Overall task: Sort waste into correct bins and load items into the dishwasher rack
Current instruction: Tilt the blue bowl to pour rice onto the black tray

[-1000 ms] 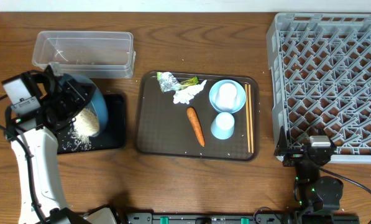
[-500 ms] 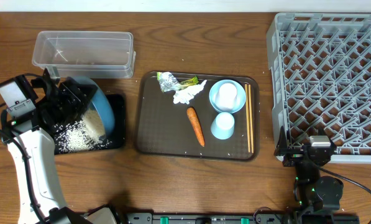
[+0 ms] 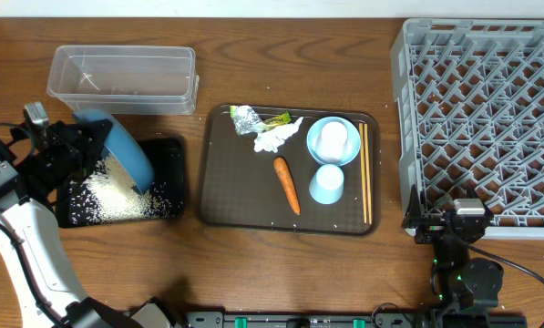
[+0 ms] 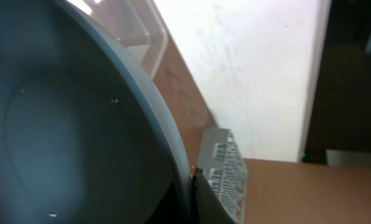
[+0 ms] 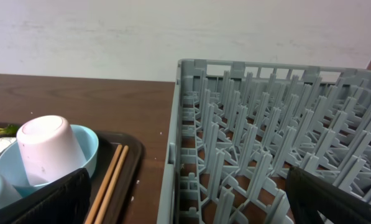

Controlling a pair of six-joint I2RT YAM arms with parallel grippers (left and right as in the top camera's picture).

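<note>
My left gripper (image 3: 91,148) is shut on the rim of the large dark-blue bowl (image 3: 128,153), which is tipped steeply over the black tray (image 3: 173,155). White rice (image 3: 117,196) lies spread in that tray. In the left wrist view the bowl's inside (image 4: 67,137) fills the left half of the frame, with a few grains stuck to it, and the gripper (image 4: 192,186) pinches the rim. The carrot (image 3: 287,185), foil (image 3: 245,117), wrapper (image 3: 277,118), tissue (image 3: 273,137), small bowl (image 3: 344,150), pale-blue cup (image 3: 327,184) and chopsticks (image 3: 364,173) lie on the brown tray. My right gripper (image 5: 191,211) stands open at the dishwasher rack's (image 3: 486,118) near-left corner.
The clear tub (image 3: 124,77) stands behind the black tray. The brown serving tray (image 3: 226,182) sits mid-table. A whitish cup (image 3: 333,137) rests upturned in the small bowl. The rack's wall (image 5: 173,168) rises just right of the chopsticks (image 5: 110,177).
My left arm has swung left and tipped the dark-blue bowl steeper. The rice has slid out of the bowl into the black tray. The right arm has not moved.
</note>
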